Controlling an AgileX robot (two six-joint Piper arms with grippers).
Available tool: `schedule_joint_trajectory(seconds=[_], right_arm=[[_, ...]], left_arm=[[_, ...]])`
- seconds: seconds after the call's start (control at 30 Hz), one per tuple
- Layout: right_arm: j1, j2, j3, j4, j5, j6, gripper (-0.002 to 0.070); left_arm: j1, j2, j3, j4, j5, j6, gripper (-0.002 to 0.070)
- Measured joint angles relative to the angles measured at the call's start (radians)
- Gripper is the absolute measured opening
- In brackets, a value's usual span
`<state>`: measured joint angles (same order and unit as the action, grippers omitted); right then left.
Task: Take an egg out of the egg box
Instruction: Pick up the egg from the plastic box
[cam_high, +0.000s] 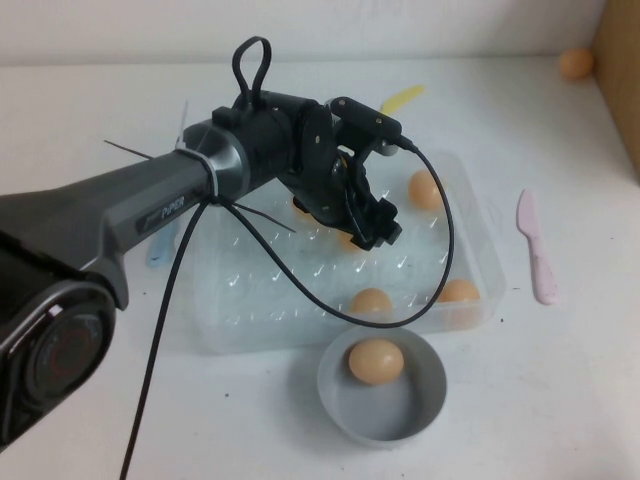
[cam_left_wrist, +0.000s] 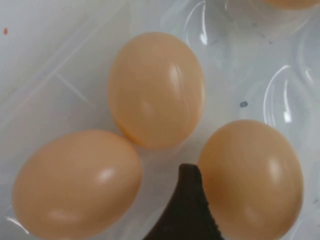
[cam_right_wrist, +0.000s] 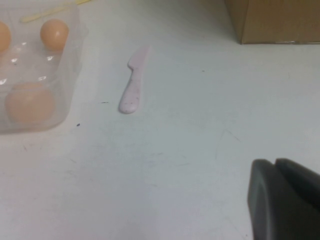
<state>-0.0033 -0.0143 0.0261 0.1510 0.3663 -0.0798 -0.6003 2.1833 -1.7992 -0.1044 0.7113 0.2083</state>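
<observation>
My left tool (cam_high: 368, 225) hangs low inside the egg box (cam_high: 480, 240); it is spread wide. The egg (cam_left_wrist: 156, 90) under it is smooth, pale orange, lying on its side. My right tool (cam_right_wrist: 285, 200) sits pressed together above the surface's right part.

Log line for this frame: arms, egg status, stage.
left gripper: down in egg box, among three eggs | right gripper: parked over table, shut | bowl: one egg | stage: reaching

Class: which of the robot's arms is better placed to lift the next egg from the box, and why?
Probably the left. The left gripper hangs inside the egg box, a fingertip beside an egg. The right gripper sits over bare table, away from the box.
</observation>
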Motion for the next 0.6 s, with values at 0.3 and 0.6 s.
schedule_joint_trajectory(seconds=[0.3,0.6], right_arm=[[0.0,0.0,0.0,0.0,0.0,0.0,-0.0017],[0.0,0.0,0.0,0.0,0.0,0.0,-0.0017]], left_arm=[[0.0,0.011,-0.002,0.004,-0.001,-0.002,0.0328],[-0.008,-0.039,-0.002,0.052,0.044,-0.002,0.0314]])
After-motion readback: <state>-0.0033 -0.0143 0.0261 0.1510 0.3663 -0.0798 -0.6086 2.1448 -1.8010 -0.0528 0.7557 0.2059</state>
